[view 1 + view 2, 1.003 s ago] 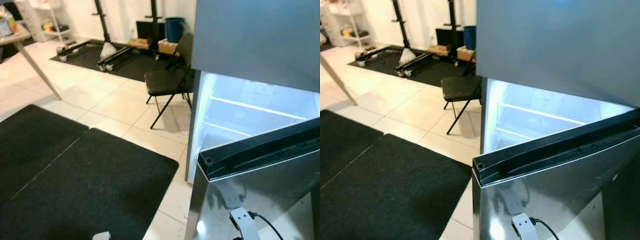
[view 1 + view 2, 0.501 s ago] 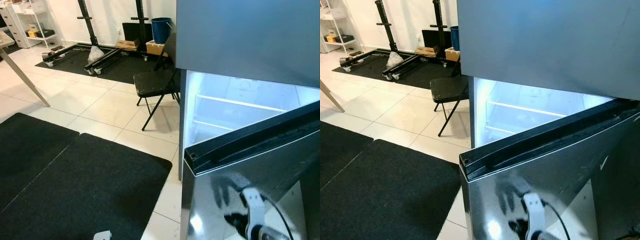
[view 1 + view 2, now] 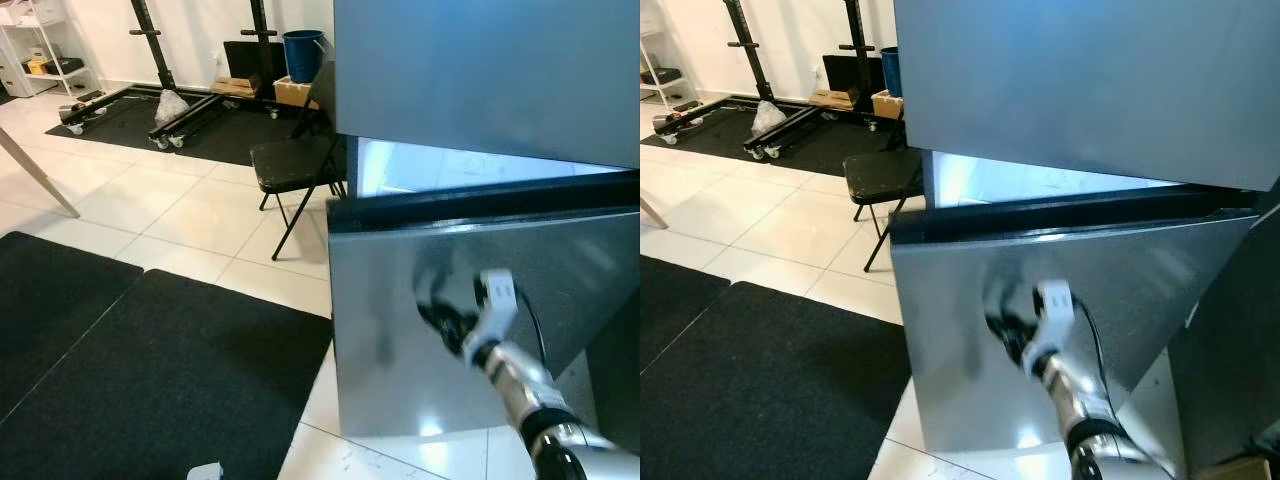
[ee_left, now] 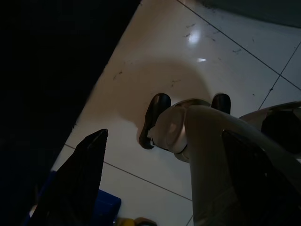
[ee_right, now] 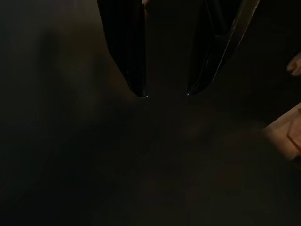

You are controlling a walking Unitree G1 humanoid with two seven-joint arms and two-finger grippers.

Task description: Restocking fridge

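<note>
Your right hand (image 3: 440, 318) is up against the outer face of the fridge door (image 3: 400, 350). That door is a flat brushed-steel panel w/ a black gasket strip along its top edge, glossy enough to mirror the hand as a dark smear. It stands nearly closed: only a thin bright wedge of the lit fridge interior (image 3: 450, 168) shows above it, white walls, contents too washed out to read. The upper freezer door (image 3: 480, 70) is matte grey and shut.

In the right wrist view the two long black fingers (image 5: 124, 52) are parted w/ a clear gap, nothing between them, tips close to a dark surface. The silver forearm and a black cable run back toward you.

The left hand (image 4: 160, 183) hangs idle over glossy white floor tiles (image 4: 155, 61); its fingers are spread wide, w/ the robot's leg and dark feet showing between them.

Beyond the fridge: a black folding chair (image 3: 295, 165) on the tiles, a coarse black floor mat (image 3: 150, 370) just beside the door, and a blue bin (image 3: 302, 55) near the wall.
</note>
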